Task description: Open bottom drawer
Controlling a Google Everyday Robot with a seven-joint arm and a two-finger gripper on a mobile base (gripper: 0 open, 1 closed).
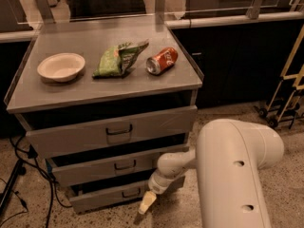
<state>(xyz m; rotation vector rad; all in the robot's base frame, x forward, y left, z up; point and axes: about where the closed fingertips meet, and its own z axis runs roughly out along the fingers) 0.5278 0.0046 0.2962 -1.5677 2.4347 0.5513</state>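
Note:
The grey metal cabinet has three drawers. The bottom drawer is the lowest and narrowest, and its front carries a small dark loop handle. A dark gap shows above its front. My gripper, with cream-coloured fingertips, hangs from the white wrist just right of the handle, in front of the drawer's right part and low near the floor. I cannot tell whether it touches the handle.
The middle drawer and the top drawer sit above. A white bowl, a green chip bag and a red soda can lie on the cabinet top. Cables lie at left, and a cart stands at right.

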